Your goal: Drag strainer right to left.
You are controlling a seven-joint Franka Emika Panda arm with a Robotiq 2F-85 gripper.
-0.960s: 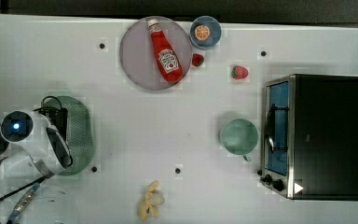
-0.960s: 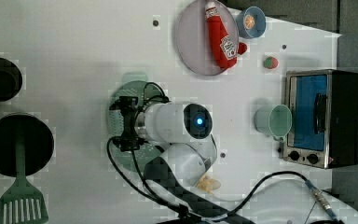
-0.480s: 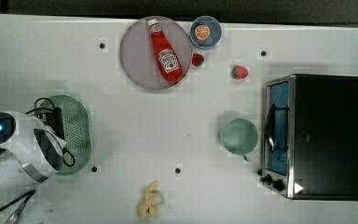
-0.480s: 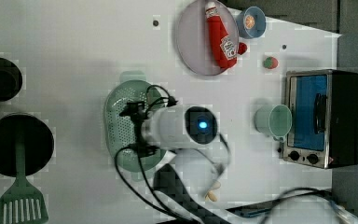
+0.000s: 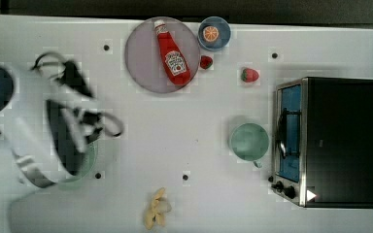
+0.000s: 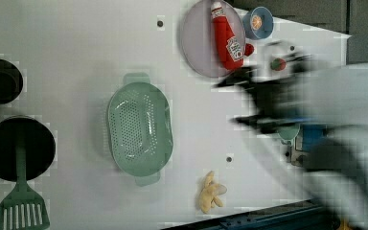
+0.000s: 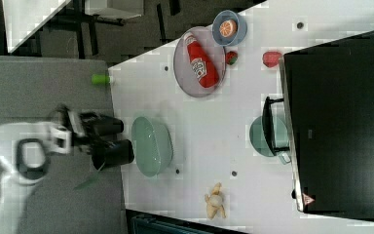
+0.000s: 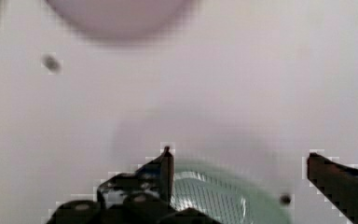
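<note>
Strainer (image 6: 140, 128) released after drag

The gripper (image 8: 237, 161) has been lifted clear, jaws spread wide and empty; the strainer is left below and between them, apparently delivered.

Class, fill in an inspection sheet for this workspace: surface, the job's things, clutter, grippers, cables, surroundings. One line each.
Surface: white table with small dark dots.
Job's things: mint-green strainer, upright, nothing inside.
Clutter: ketchup bottle lying on the grey plate; blue bowl with an orange slice; two strawberries; green cup beside the toaster oven; piece of ginger root.
Grippers: gripper open, above the strainer, holding nothing.
Cables: black cables looped on the arm.
Surroundings: two black pots and a green spatula at the left view's left.
</note>
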